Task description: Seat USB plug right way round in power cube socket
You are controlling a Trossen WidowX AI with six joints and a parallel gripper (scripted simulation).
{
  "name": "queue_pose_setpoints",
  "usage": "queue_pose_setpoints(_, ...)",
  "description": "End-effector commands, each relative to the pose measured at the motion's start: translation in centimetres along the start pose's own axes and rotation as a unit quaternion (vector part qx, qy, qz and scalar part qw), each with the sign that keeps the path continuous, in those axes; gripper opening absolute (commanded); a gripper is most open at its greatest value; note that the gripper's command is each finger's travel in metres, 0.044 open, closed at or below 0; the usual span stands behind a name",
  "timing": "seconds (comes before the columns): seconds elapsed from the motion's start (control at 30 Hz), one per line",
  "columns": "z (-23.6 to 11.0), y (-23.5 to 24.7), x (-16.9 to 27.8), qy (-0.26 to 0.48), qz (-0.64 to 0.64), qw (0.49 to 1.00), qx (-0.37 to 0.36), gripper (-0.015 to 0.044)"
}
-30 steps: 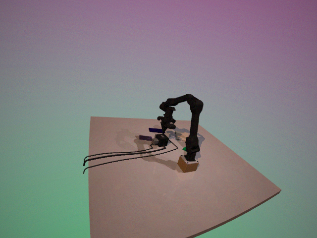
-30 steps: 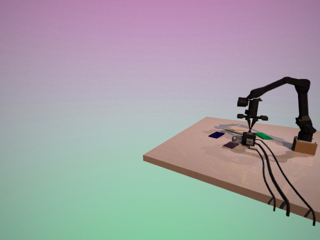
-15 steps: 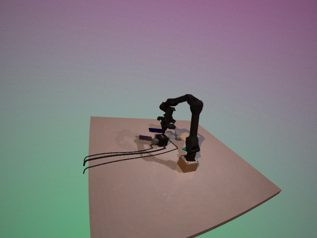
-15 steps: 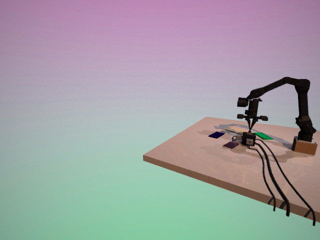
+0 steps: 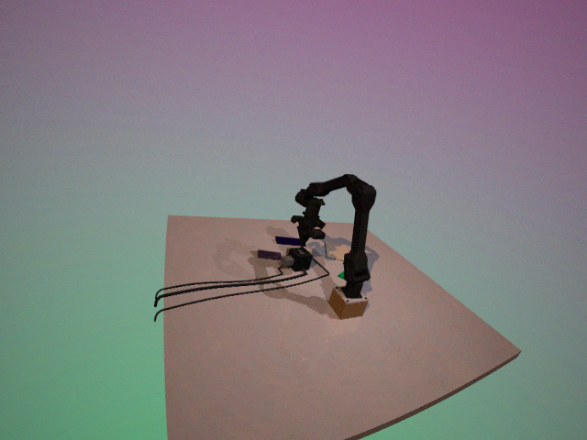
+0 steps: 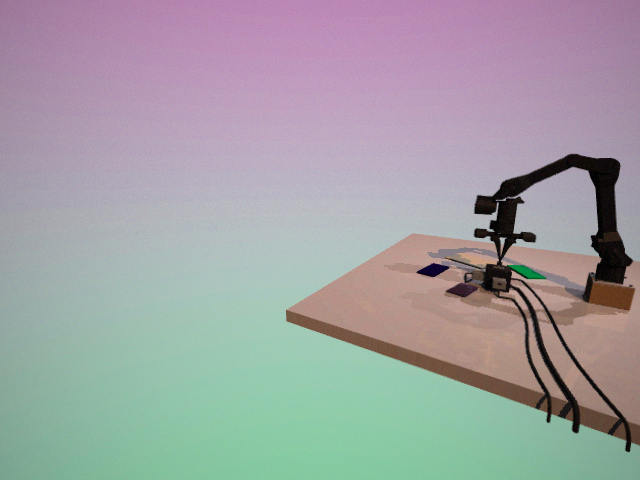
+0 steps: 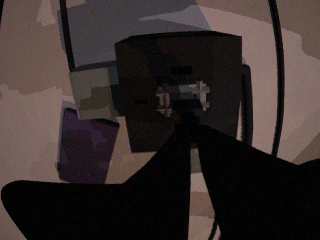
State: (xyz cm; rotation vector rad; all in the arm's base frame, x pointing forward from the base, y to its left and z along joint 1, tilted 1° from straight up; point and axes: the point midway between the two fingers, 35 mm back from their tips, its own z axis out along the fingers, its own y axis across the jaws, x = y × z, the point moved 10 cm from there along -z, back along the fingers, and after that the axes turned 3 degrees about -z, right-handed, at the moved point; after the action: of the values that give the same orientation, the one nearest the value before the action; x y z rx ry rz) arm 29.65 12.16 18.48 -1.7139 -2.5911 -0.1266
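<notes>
The black power cube (image 5: pixel 298 260) (image 6: pixel 490 272) (image 7: pixel 140 125) stands on the table (image 5: pixel 293 359) (image 6: pixel 361 320). Silvery metal parts (image 7: pixel 200 95) show around the socket on its top in the wrist view. My gripper (image 5: pixel 303 244) (image 6: pixel 499 261) (image 7: pixel 191 135) points down at the cube's top, its fingertips nearly together. It is shut on the USB plug (image 7: pixel 187 106), a small dark shape at the socket. The fingers and the dark rendering hide much of it; its depth and which way round it is cannot be told.
Pale plugs (image 5: pixel 287 261) (image 6: pixel 499 283) (image 7: pixel 92 95) sit on the cube's sides. Black cables (image 5: pixel 227 283) (image 7: pixel 280 75) run over the table edge. A purple block (image 5: pixel 269 254) (image 6: pixel 462 289) (image 7: pixel 87 150), a blue one (image 5: pixel 287 240) (image 6: pixel 433 269) and a green one (image 6: pixel 526 271) lie nearby.
</notes>
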Motion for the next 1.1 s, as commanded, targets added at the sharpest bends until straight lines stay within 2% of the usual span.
queue_pose_setpoints(0.0, 0.08, 0.02, 0.01, 0.002, 0.002, 1.000, -0.001, 0.0000)
queue_pose_setpoints(1.07, 0.47, 0.02, -0.01, 0.002, 0.002, 1.000, -0.001, 0.0000)
